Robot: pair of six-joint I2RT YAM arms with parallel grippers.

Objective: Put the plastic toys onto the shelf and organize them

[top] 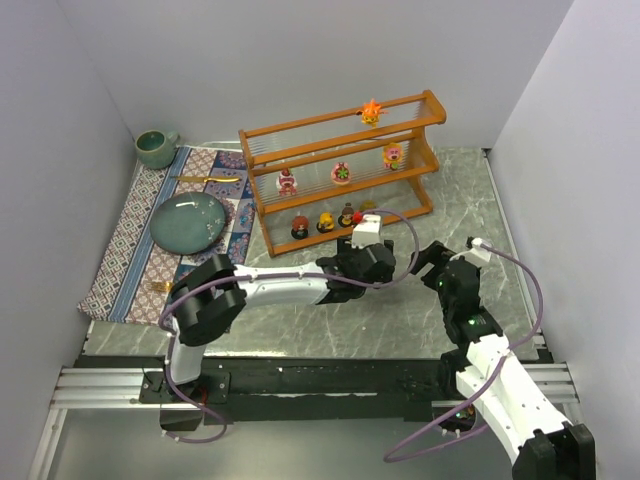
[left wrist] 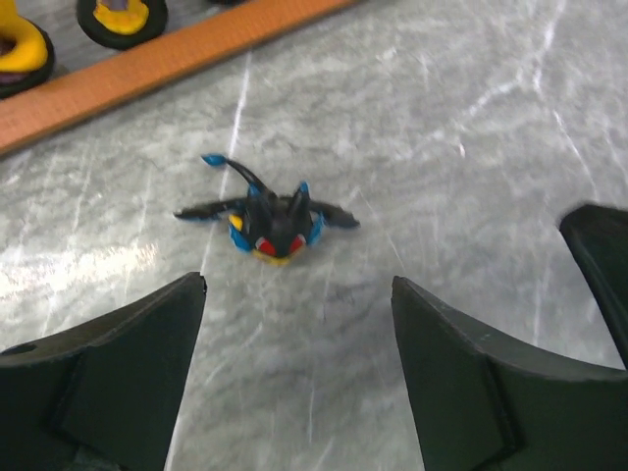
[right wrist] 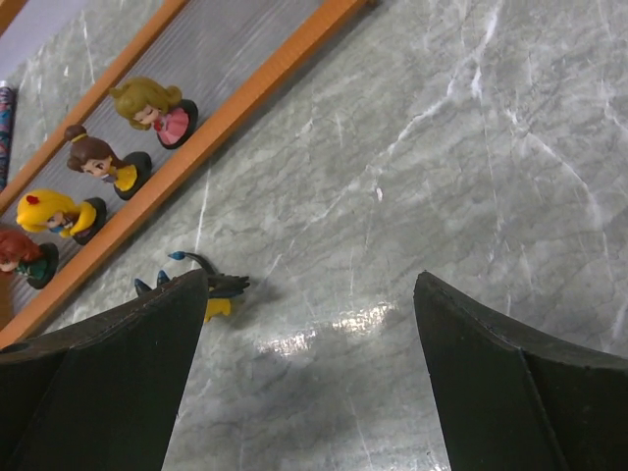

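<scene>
A grey-green marbled desk (top: 330, 330) is enclosed by pale walls (top: 300, 60) on the left, far and right sides, with an aluminium rail (top: 100, 385) along its near edge. On its left part lies a patterned cloth mat (top: 125, 265), set at a slant. A round teal plate (top: 190, 222) rests on the mat, a gold utensil (top: 208, 179) lies just beyond it and another gold piece (top: 160, 286) sits by its near rim (too small to tell what kind). A green cup (top: 155, 148) stands upright at the mat's far corner, handle turned right.
</scene>
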